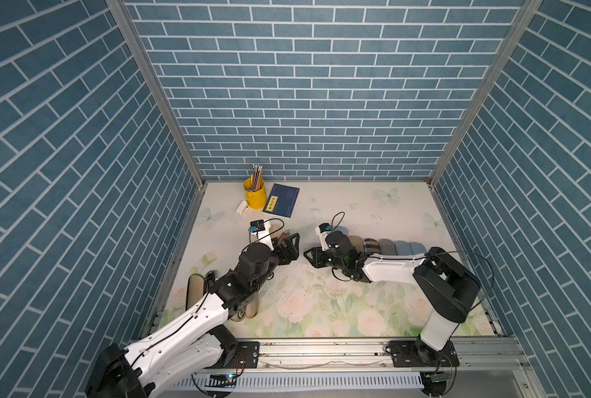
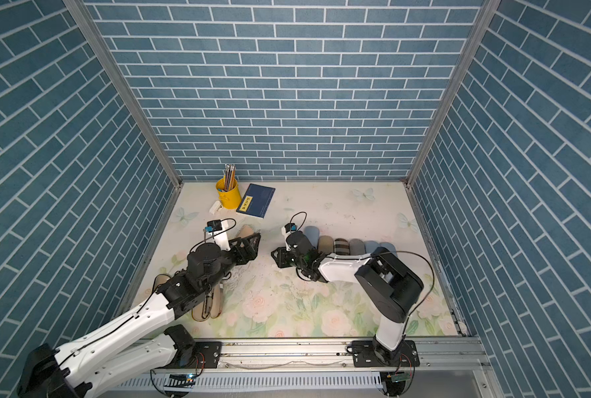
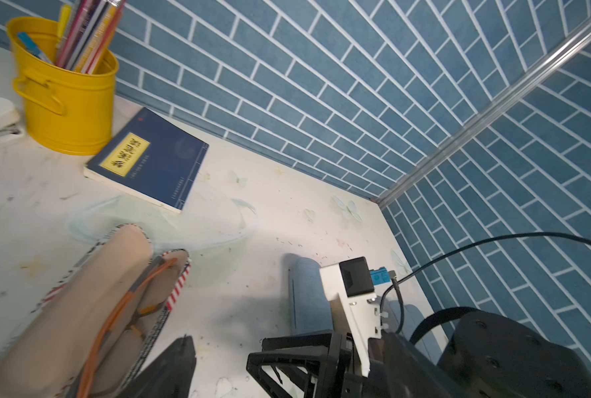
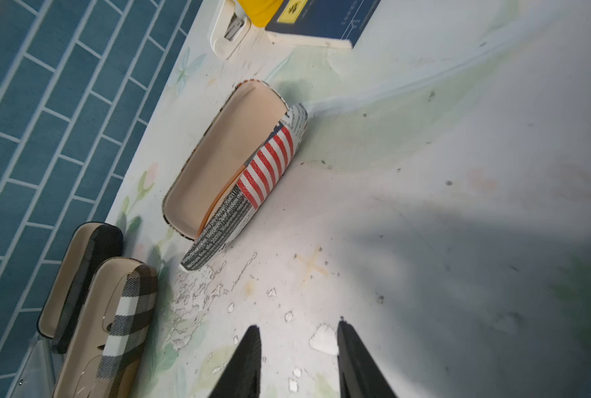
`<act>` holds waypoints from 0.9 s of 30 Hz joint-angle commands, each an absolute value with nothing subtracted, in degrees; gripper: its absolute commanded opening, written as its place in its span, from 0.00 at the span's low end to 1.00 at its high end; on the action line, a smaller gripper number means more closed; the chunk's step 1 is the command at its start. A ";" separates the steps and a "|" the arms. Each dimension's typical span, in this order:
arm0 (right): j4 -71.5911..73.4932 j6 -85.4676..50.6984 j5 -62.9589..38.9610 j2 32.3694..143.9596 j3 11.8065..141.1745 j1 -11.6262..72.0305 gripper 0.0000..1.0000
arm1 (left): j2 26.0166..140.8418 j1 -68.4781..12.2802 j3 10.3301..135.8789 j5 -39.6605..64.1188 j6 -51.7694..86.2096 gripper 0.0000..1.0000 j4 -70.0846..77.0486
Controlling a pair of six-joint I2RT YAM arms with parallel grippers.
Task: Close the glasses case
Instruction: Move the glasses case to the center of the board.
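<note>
Since the flag-print glasses case (image 4: 238, 165) lies wide open, we log the task as not yet done. The case sits left of centre on the desk (image 1: 356, 213). It is nearer than the blue book (image 1: 282, 200) and the yellow pencil pot (image 1: 253, 196), and farther than the plaid case (image 4: 125, 310) and the dark case (image 4: 90, 255) at the near left. Its lid stands up on the side toward the left wall, and orange glasses (image 3: 121, 303) lie inside.

Left fingers (image 1: 291, 248): spread wide and holding nothing. They hover over the case and hide most of it in both top views. The right wrist view shows the case free of any contact.

Right fingers (image 1: 310, 258): just right of the left ones, low over bare desk. They are parted by a moderate gap with nothing between them.

Risks, in our judgement:
- A push on the lid with the base unbraced may slide or spin the case across the smooth desk instead of folding the hinge.
- If a temple of the glasses rides high, the lid could pinch it and stop short of latching.
- The two sets of fingers work close together, so a converging approach could make them collide.
- A push landing near one end of the lid may twist it and leave the far end gaping.
</note>
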State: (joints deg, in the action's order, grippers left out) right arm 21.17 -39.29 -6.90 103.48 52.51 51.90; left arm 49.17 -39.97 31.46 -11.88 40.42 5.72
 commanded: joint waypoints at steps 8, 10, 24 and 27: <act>23.23 -42.71 -8.34 111.01 61.42 54.83 0.40 | 42.03 -35.78 28.13 -12.24 39.07 0.93 -1.66; 23.01 -42.85 -8.91 112.23 63.08 54.95 0.40 | 41.53 -35.43 27.78 -11.89 39.13 0.93 -1.75; 18.47 -42.45 -9.06 119.03 72.28 55.12 0.41 | 39.26 -34.98 27.86 -11.49 39.26 0.93 -3.89; 17.59 -42.19 -8.82 120.08 73.35 55.11 0.41 | 38.84 -34.90 27.63 -11.58 39.16 0.93 -4.13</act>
State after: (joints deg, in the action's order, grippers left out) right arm 19.68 -41.80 -8.82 118.28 71.72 54.76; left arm 39.59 -35.46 28.27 -11.35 40.03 -3.16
